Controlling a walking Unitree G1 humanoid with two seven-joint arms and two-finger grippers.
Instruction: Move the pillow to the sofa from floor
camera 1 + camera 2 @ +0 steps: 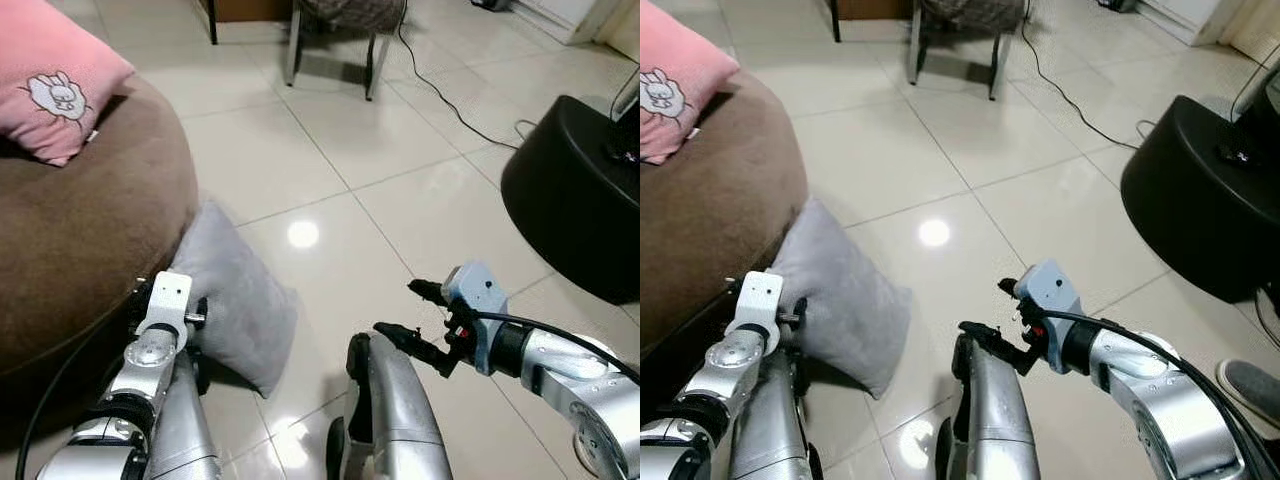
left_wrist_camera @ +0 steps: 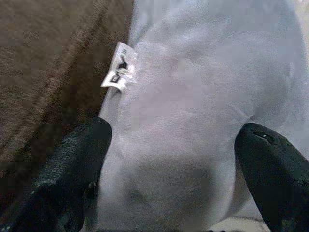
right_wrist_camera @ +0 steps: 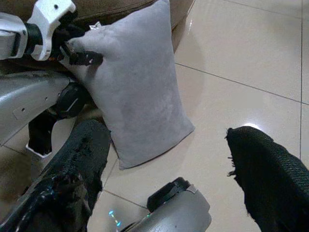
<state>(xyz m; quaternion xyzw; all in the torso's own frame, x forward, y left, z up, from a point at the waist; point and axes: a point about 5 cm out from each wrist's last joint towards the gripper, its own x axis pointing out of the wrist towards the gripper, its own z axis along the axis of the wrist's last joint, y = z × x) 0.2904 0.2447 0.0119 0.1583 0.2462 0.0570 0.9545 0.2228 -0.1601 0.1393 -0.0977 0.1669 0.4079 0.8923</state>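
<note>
Left claw (image 2: 169, 145) spread wide, fingers straddling the grey pillow (image 1: 235, 300) without gripping. Pillow propped on the floor (image 1: 330, 160) against the brown sofa (image 1: 80, 230) edge. Right claw (image 1: 410, 315) splayed, grasping nothing, hovering nearby. Could pinch only loose cover and slip when lifted. Small white tag (image 2: 120, 72) on the seam, printing unreadable.

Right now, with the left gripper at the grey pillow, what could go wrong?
1. The left gripper straddles the grey pillow with fingers open; lifting before closing would likely leave it on the floor.
2. The pillow leans against the brown sofa, so it may drag there.
3. The right gripper hangs open close by and could catch it.
</note>
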